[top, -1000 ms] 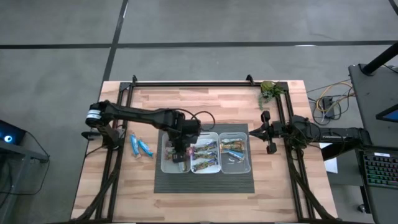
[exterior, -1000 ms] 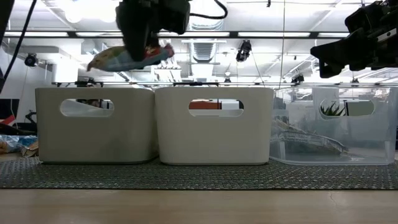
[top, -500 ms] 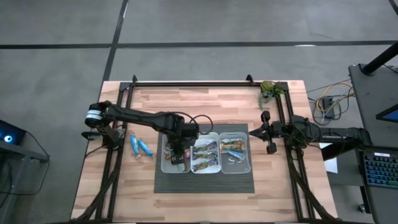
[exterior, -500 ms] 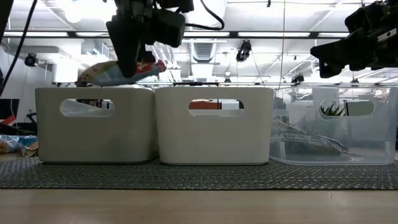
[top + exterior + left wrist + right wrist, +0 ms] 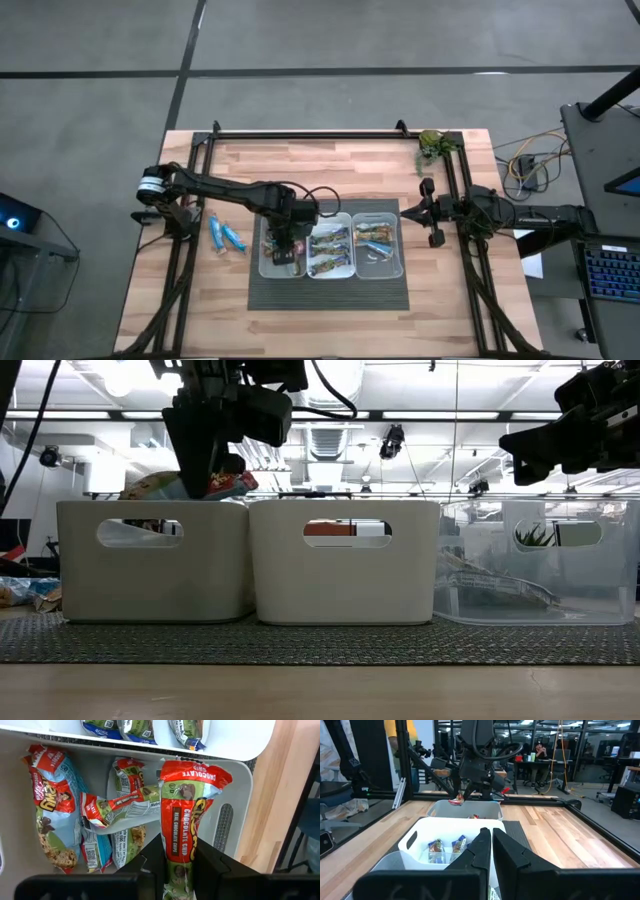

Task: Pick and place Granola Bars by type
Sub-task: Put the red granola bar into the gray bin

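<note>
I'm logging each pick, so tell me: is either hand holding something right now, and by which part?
The left hand pinches a red-and-green granola bar by the middle, over the left bin. The right hand is shut on nothing.

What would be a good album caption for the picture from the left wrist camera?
Left gripper holds a red-and-green chocolate granola bar over a white bin of similar bars.

Wood-plank table (image 5: 330, 160) with a dark ribbed mat (image 5: 330, 292) at centre — three bins sit on it side by side: left bin (image 5: 265, 268), middle bin (image 5: 330, 274), right bin (image 5: 385, 270). Green leafy plant (image 5: 432, 147) at the table's far right corner. Off-table right: loose cables (image 5: 530, 160), a keyboard (image 5: 612, 272). Right wrist view — a person (image 5: 539, 751) at a desk well behind.
</note>
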Controlling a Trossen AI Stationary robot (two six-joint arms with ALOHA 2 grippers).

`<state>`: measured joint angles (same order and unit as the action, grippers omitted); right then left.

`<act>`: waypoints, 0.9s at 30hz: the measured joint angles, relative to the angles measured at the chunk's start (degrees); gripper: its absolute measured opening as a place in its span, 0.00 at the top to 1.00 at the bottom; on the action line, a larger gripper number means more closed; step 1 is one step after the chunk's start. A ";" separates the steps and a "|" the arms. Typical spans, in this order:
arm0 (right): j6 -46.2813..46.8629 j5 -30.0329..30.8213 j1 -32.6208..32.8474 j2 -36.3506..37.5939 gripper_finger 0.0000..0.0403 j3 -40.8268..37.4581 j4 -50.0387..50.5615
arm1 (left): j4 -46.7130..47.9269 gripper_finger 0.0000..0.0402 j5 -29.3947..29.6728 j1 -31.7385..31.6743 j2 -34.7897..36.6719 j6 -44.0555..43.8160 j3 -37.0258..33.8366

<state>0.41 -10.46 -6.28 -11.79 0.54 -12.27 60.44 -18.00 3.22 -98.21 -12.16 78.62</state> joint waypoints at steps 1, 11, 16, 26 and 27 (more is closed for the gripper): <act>0.00 0.00 0.00 0.00 0.98 0.00 0.00 | -0.02 0.86 0.00 0.00 0.00 0.00 -0.02; 0.01 0.00 0.00 0.00 0.98 0.00 0.00 | -0.10 0.86 1.12 -0.02 0.00 -0.15 -0.02; 0.01 0.00 0.01 0.00 0.98 0.00 -0.01 | -0.29 0.86 1.38 -0.09 0.00 -0.26 -0.03; 0.00 0.00 0.00 0.00 0.98 0.00 0.00 | -0.49 0.85 0.83 -0.09 0.00 -1.76 -0.06; 0.00 0.00 0.00 0.00 0.98 0.00 0.00 | -0.56 0.85 0.80 -0.09 0.00 -1.78 -0.09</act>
<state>0.40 -10.46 -6.28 -11.79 0.54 -12.27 59.88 -17.20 3.14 -98.21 -13.94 78.53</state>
